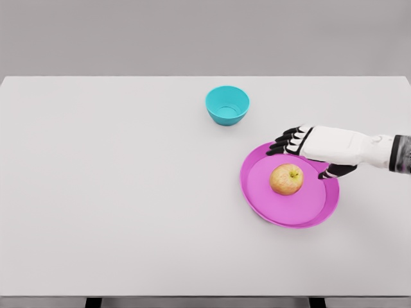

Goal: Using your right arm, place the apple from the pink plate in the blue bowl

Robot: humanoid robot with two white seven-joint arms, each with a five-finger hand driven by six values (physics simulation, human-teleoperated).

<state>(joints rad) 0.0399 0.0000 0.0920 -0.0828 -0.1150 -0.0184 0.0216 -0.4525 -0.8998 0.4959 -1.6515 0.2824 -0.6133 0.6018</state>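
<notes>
apple [286, 179] sits on pink plate [289, 215]; blue bowl [227, 105] holds nothing; right hand [308, 149] beside apple, fingers spread, grasping nothing.

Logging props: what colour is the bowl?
Turquoise blue bowl, clearest in the head view.

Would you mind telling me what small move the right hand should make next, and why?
Probably lower the right hand toward the apple and close around it: the open fingers hover over the pink plate's far edge, apart from the apple.
</notes>
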